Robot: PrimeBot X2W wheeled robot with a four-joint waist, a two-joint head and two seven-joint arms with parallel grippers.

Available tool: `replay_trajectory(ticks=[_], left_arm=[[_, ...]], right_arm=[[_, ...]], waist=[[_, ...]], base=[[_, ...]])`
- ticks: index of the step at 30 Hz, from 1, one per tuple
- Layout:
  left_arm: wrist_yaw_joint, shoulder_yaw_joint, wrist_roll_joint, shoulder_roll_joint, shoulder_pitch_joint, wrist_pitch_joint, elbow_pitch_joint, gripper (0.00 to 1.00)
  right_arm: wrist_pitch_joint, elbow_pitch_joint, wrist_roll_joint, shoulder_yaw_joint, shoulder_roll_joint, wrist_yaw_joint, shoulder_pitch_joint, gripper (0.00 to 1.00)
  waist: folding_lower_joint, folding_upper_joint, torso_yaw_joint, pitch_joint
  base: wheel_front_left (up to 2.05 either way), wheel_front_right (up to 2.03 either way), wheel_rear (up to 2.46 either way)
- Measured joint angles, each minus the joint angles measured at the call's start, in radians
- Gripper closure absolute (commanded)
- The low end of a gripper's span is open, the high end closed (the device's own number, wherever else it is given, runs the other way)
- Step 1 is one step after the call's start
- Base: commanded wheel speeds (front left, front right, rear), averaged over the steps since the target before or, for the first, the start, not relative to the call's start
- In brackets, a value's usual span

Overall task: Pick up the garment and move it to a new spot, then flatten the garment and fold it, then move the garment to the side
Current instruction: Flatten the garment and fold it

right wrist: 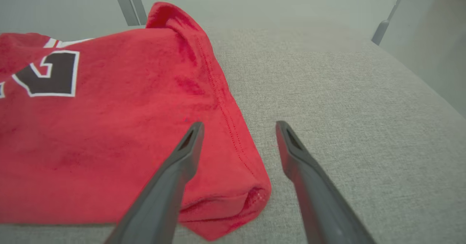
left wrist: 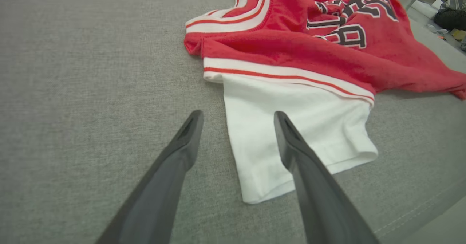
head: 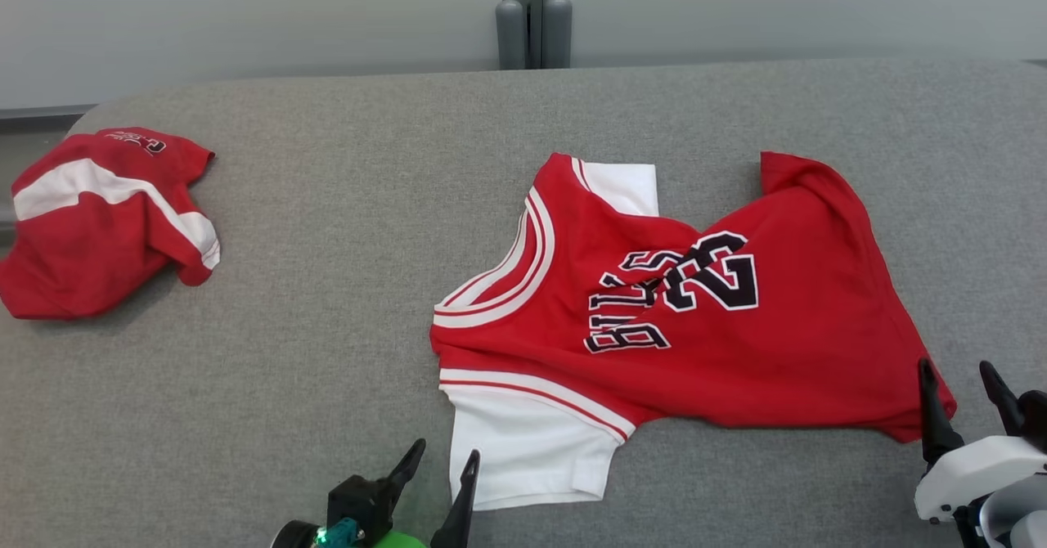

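The garment [head: 736, 343] is a red jersey with white sleeves and dark lettering, lying wrinkled and partly twisted on the grey table [head: 343, 303]. My left gripper [head: 447, 453] is open at the bottom edge, straddling the left border of the near white sleeve [left wrist: 291, 127]; the left gripper [left wrist: 238, 116] holds nothing. My right gripper [head: 959, 373] is open at the lower right, over the jersey's hem corner [right wrist: 233, 185]. In the right wrist view the right gripper [right wrist: 238, 126] has one finger above the red cloth and the other above bare table.
A second red and white garment [head: 102, 221] lies bunched at the table's far left. A grey post [head: 533, 12] stands behind the table's back edge. Bare grey table lies between the two garments and right of the jersey.
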Motion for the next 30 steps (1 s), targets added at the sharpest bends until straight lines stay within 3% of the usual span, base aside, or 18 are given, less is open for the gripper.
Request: replay_trajectory(ticks=[15,16,17,18,19,23,30], left_arm=[[0.001,-0.149,-0.117,0.001,-0.083,-0.008,0.144,0.00],[0.001,-0.166,-0.147,0.002,-0.084,-0.010,0.148,0.00],[0.001,-0.184,-0.167,0.002,-0.087,-0.010,0.152,0.31],[0.001,-0.200,-0.183,0.002,-0.092,-0.010,0.158,0.59],[0.001,-0.213,-0.192,0.002,-0.096,-0.010,0.160,1.00],[0.000,-0.217,-0.236,-0.002,-0.099,-0.001,0.132,1.00],[0.000,-0.094,-0.258,0.018,-0.144,0.000,-0.014,1.00]], right_arm=[[-0.004,0.227,0.074,-0.002,0.024,0.000,-0.076,0.00],[-0.004,0.230,0.086,-0.001,0.027,-0.001,-0.077,0.44],[-0.004,0.232,0.095,0.006,0.028,-0.001,-0.078,0.89],[-0.004,0.229,0.103,0.015,0.030,-0.001,-0.079,1.00],[-0.004,0.223,0.111,0.023,0.031,-0.001,-0.079,1.00],[-0.002,0.149,0.128,0.062,0.039,0.000,-0.074,1.00],[-0.002,-0.033,0.142,0.116,0.024,0.000,-0.100,1.00]], waist=[[0.0000,0.0000,0.006,0.076],[0.0000,0.0000,0.007,0.074],[0.0000,0.0000,0.006,0.072],[0.0000,0.0000,0.005,0.069],[0.0000,0.0000,0.005,0.066],[0.0000,0.0000,0.004,0.053],[0.0000,0.0000,-0.002,0.036]], base=[[0.00,0.00,0.00],[0.00,0.00,0.00],[0.00,0.00,0.00],[0.00,0.00,0.00],[0.00,0.00,0.00],[0.00,0.00,0.00],[0.00,0.00,0.00]])
